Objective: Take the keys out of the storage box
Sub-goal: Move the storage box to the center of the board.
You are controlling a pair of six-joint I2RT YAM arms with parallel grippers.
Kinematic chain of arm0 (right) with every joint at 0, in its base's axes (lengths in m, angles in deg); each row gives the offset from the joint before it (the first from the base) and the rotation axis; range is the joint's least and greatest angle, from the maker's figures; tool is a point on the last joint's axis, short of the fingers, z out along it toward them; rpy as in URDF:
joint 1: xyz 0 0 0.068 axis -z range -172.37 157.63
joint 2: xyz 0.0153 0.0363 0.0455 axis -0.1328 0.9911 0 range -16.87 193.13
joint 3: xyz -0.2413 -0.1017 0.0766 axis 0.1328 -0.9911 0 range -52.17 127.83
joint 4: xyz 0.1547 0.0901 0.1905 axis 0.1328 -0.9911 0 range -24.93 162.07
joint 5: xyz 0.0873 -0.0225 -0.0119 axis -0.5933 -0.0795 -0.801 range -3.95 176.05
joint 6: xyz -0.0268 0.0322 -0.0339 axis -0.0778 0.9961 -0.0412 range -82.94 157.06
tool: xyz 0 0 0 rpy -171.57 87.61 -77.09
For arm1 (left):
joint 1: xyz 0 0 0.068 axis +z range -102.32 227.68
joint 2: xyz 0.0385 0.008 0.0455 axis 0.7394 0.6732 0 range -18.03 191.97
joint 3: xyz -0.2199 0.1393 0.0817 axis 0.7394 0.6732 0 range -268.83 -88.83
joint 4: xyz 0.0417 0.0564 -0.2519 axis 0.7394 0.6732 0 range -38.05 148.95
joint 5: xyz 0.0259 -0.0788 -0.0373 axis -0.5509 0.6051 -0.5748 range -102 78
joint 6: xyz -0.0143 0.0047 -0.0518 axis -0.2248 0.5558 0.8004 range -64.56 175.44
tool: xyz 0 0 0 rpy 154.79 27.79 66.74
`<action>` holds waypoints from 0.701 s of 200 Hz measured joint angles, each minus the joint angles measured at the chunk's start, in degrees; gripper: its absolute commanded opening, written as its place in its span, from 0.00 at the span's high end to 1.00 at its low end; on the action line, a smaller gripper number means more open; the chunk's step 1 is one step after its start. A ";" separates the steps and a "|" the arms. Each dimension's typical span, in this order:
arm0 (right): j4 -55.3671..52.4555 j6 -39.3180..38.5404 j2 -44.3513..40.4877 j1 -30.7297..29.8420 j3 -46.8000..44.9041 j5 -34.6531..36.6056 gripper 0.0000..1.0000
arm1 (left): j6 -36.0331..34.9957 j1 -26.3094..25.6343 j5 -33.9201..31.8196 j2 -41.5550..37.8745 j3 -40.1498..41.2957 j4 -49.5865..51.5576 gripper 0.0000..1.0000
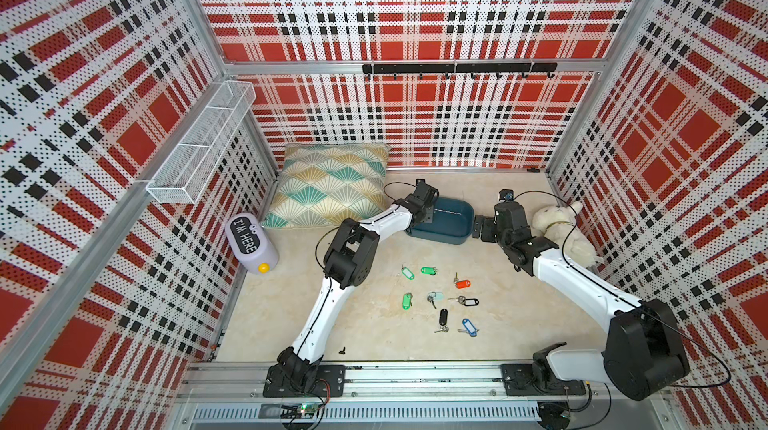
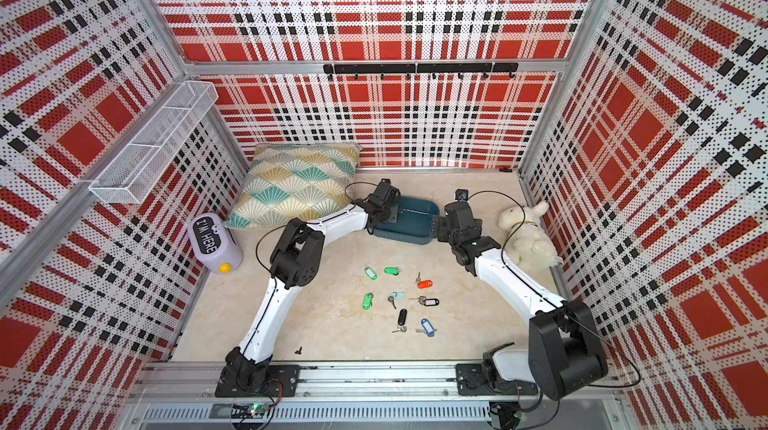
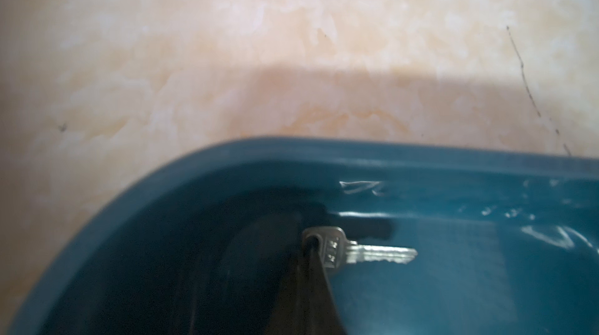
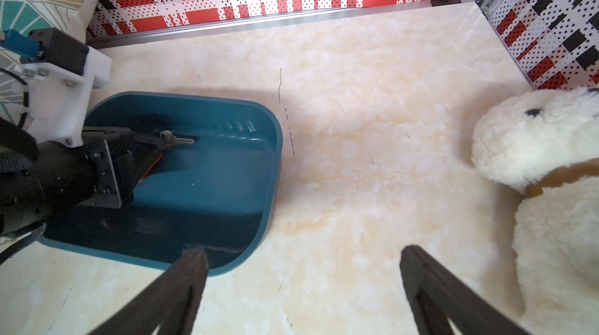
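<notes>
Storage box sits between cushion and plush toy; left hand pinches a key inside, right hand gapes.

Arm links: smooth white shells
Joints: blocky black housings
Cables: thin black loops
Right gripper: dark, tapered fingers
Wrist mount: white, screwed

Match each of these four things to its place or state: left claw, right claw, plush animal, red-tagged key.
Column A:
1. left claw
2. right claw
3. white plush animal
4. red-tagged key

Column B:
a. on the tabletop, outside the storage box
b. open, beside the storage box
c. shut on a silver key inside the storage box
d. next to the right arm

Pairs: 1-c, 2-b, 3-d, 4-a
</notes>
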 measured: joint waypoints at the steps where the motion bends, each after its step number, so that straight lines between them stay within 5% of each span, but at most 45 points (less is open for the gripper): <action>1: 0.02 0.00 0.00 0.00 0.00 -0.02 0.00 | 0.02 0.00 0.00 -0.09 0.11 -0.04 1.00; 140: 1.03 0.20 -3.56 0.00 -2.10 -2.10 0.00 | 2.27 -1.05 2.54 -15.67 16.52 -8.92 1.00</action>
